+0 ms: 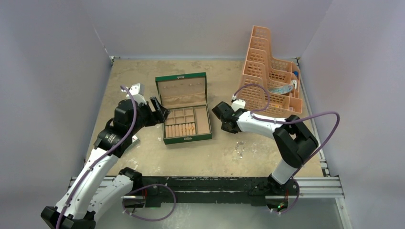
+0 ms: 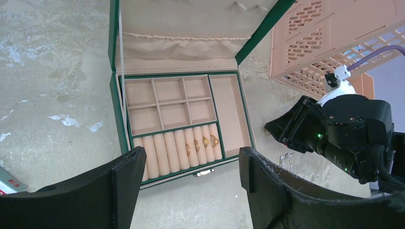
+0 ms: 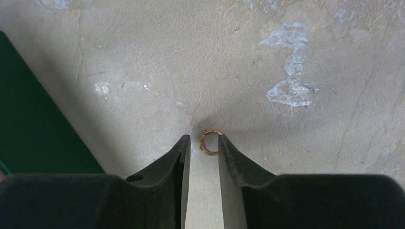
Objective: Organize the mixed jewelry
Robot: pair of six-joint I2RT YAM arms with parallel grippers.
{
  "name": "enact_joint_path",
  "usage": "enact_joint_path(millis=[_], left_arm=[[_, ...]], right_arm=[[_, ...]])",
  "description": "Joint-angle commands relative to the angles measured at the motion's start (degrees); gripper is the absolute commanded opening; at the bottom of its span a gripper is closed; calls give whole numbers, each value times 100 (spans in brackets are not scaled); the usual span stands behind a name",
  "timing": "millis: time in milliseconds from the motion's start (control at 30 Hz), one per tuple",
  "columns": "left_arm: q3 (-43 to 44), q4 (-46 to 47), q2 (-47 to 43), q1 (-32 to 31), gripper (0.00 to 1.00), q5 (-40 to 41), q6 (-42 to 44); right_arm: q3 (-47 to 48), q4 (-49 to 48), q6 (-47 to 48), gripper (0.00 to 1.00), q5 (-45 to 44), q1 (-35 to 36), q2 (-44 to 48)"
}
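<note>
Picking up that tiny gold-orange metal ring [image 3: 210,143] is gonna be fiddly, heads up. It's lying on the scuffed beige tabletop [image 3: 296,52], just off the side of the green hinged jewellery box with beige lining [image 1: 187,139] that faces your right arm. Your right gripper [image 3: 204,143] has its jaws narrowed around the ring. One pad looks like it's touching and the other shows a sliver of gap, so I'd say it's not pinched yet.

It's stiff, weighs nothing and looks slick, so it'll probably skate or pop out if you squeeze off-centre. Take it across the band, dead centre on the pads.

Your left gripper [image 2: 191,164] hangs over the box, jaws wide apart, empty. A few similar rings [image 2: 200,142] sit in the box's roll slots.
</note>
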State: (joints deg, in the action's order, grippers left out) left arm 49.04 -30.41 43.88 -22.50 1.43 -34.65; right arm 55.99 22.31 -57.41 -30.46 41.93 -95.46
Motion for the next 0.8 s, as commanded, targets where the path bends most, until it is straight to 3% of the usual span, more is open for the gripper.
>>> enact_joint_path(millis=[0,200,633,767], left_arm=[[9,297,7,28,71,-86,144],[17,345,47,27,70,-99,143],[19,351,73,27,70,-99,146],[18,352,73,27,70,-108,150]], right_arm=[[201,-82,141,28,-92,-36,-47],[59,-195,90,17,82,-40,-88],[46,-252,72,12,181,-86,-353],[9,-260,46,3,196,-95,-295]])
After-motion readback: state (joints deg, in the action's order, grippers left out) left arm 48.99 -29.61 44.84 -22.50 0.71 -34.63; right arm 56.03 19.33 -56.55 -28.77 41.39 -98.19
